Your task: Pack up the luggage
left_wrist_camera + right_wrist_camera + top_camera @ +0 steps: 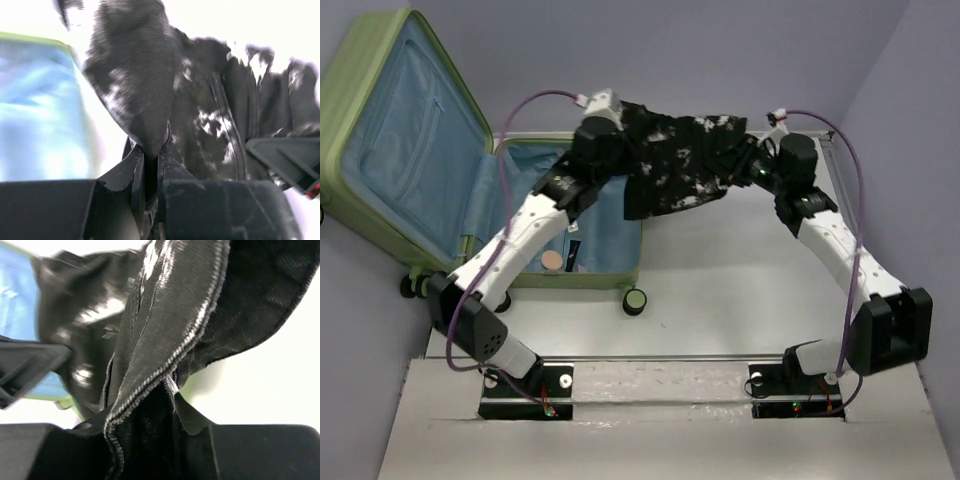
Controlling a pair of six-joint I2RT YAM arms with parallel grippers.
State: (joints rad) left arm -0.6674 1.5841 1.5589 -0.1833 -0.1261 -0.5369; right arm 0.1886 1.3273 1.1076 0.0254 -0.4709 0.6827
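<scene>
Top external view: the luggage (410,150), a ribbed light-green hard shell with smooth blue lining, lies open to the left of and below both pairs of jaws, lid propped up, nearer the left arm. A limp black white-patterned garment (680,165) hangs stretched crosswise between them. On a fold of it the left gripper (150,155) is pinched nearly shut; the right gripper (167,390) clamps its stitched hem.

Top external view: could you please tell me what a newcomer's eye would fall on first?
A black white-patterned garment hangs stretched in mid-air, with the left pincer and right pincer each shut on one end. Left of it, the light-green luggage sits open, blue inside.
</scene>
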